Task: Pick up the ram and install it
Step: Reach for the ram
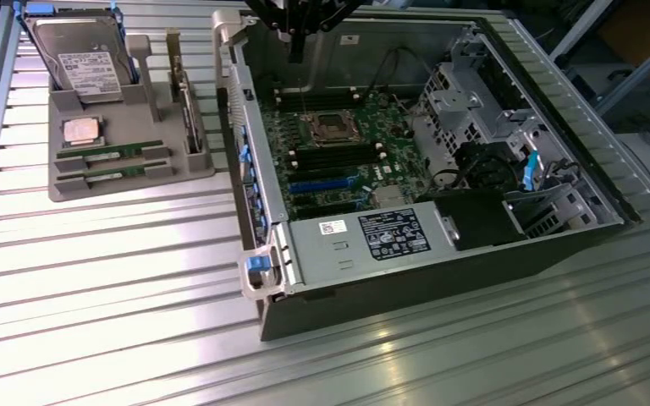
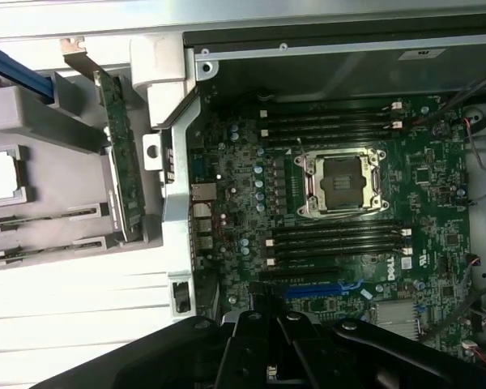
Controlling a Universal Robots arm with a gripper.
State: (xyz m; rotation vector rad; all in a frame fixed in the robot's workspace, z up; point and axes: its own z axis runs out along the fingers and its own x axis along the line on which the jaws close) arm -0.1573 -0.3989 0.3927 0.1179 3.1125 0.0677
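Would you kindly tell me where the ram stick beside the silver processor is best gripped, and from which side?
Probably the middle of the ram, from straight above, pinching its two flat faces: it seems to stand on its long edge in the grey tray, whose blocks cover both ends, leaving the middle free.
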